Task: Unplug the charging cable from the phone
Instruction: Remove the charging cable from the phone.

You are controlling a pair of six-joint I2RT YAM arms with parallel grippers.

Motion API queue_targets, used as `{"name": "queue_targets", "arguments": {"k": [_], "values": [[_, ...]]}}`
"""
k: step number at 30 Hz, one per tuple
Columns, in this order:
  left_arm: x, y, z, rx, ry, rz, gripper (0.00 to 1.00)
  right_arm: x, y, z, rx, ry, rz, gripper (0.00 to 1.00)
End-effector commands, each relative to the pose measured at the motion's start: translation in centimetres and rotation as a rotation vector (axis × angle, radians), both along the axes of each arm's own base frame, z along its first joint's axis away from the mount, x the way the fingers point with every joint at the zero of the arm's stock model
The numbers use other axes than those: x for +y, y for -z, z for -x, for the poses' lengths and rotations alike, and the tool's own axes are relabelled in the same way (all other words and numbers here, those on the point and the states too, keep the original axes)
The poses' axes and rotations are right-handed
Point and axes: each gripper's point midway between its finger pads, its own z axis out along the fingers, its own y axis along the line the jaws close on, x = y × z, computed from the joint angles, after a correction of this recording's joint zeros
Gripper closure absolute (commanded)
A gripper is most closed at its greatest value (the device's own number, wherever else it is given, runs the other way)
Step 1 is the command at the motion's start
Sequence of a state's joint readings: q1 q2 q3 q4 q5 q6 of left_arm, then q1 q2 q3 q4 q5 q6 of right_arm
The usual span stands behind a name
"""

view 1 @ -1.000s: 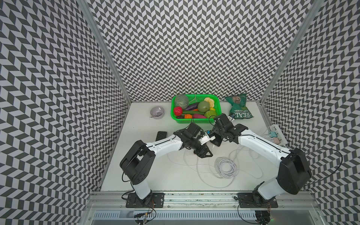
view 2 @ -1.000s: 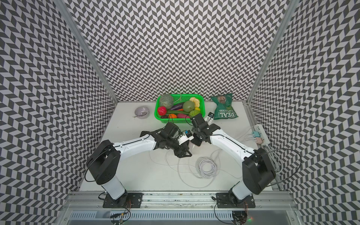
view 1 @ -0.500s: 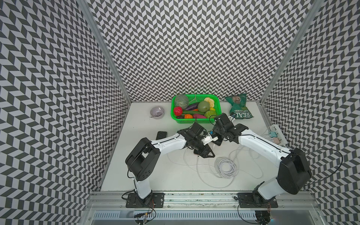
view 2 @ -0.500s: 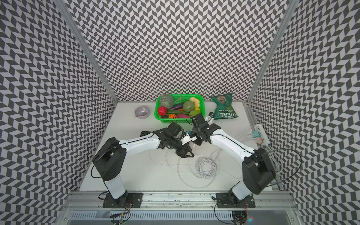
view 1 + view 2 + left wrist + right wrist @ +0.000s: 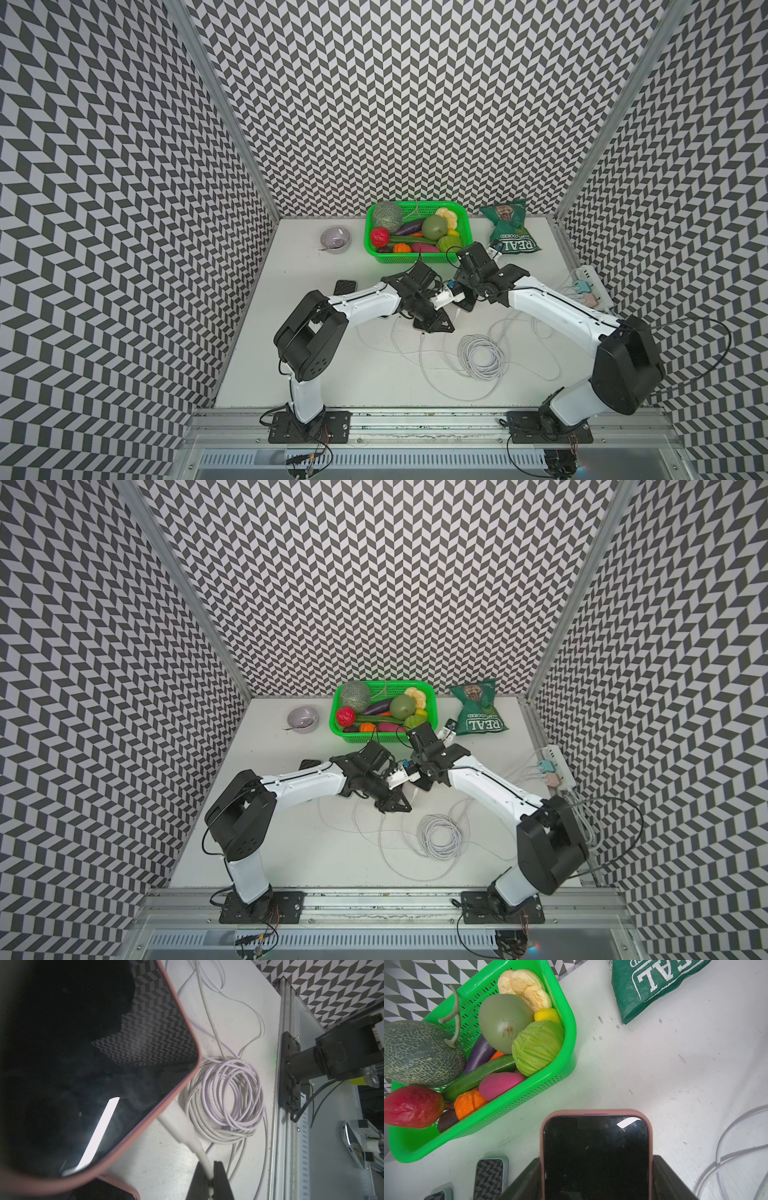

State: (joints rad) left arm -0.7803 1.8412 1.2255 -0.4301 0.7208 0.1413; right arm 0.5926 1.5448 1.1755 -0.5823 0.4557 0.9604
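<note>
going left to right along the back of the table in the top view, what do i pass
small grey round bowl → green perforated plastic basket → dark green crinkly chip bag → white power strip at the table's right edge

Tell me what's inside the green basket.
The green basket holds a melon, cabbage, cucumber, eggplant, a red fruit and other produce. The basket floor beneath them is covered.
</note>
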Motion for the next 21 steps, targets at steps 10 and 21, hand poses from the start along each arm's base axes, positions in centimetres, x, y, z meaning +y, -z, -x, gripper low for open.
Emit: {"name": "queue_targets", "arguments": {"k": [10, 21], "values": [[1.3, 0.9, 2.5, 0.033, 0.077, -0.023, 1.00, -1.0, -3.2, -1.5, -0.136, 0.062, -0.012, 1.00], [1.9, -0.4, 2.9, -0.002, 0.099, -0.004, 0.41, -0.8, 1.0, -1.5, -0.019, 0.044, 0.049, 1.00]]}}
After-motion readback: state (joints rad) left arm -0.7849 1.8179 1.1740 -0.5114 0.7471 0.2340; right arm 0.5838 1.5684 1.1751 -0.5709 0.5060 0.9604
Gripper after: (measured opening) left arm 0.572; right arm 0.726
